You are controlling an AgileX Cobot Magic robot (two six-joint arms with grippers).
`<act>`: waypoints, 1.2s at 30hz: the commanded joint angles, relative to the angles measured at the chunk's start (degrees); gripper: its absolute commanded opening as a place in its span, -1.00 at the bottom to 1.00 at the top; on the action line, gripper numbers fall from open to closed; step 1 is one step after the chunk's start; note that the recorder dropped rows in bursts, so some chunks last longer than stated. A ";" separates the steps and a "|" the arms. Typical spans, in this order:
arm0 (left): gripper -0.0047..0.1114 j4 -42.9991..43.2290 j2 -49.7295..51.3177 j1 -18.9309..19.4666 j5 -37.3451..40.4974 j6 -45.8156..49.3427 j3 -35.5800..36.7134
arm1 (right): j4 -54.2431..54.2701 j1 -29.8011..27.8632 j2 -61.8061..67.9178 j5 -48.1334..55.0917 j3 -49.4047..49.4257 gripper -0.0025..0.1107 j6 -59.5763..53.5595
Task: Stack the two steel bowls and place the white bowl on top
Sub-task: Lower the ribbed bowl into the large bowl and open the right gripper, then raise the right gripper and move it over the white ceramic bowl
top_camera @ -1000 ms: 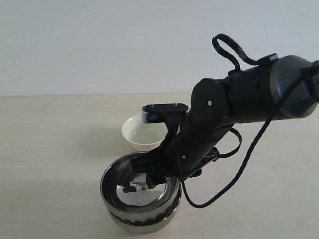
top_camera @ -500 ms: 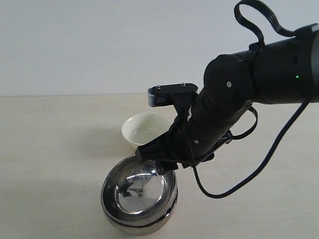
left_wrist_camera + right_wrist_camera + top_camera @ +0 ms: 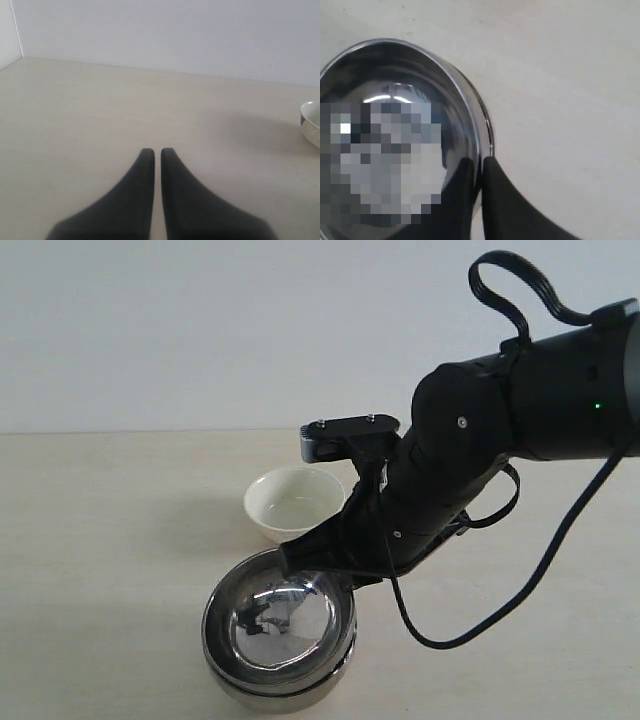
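Note:
The two steel bowls (image 3: 280, 640) sit nested at the table's front, and the upper one's mirror inside (image 3: 395, 130) fills the right wrist view. My right gripper (image 3: 318, 568) (image 3: 479, 162) rests on the upper bowl's back-right rim. Its fingers are pinched on that rim, one inside and one outside. Just behind the stack stands the white bowl (image 3: 295, 502), upright and empty. My left gripper (image 3: 157, 151) is shut on nothing, low over bare table, and is outside the exterior view.
The tabletop (image 3: 110, 540) is pale wood with a plain wall behind it. A sliver of a bowl (image 3: 312, 125) shows at the edge of the left wrist view; I cannot tell which bowl it is. The right arm's cable (image 3: 470, 625) loops down towards the table.
The upper steel bowl has settled a little deeper into the dimpled lower bowl, which is now mostly covered. The right arm's elbow has risen and the white bowl is less blocked.

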 commanded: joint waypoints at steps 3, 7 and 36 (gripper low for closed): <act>-0.84 0.09 -0.08 0.18 -0.06 -0.41 0.17 | -0.55 0.05 -0.68 -4.47 3.58 -0.96 0.03; -0.84 0.09 -0.08 0.18 -0.06 -0.41 0.17 | -0.30 0.05 -0.68 -4.91 3.58 -0.96 -0.25; -0.84 0.09 -0.08 0.18 -0.06 -0.41 0.17 | -28.53 0.05 -8.14 -6.31 3.44 -0.96 22.82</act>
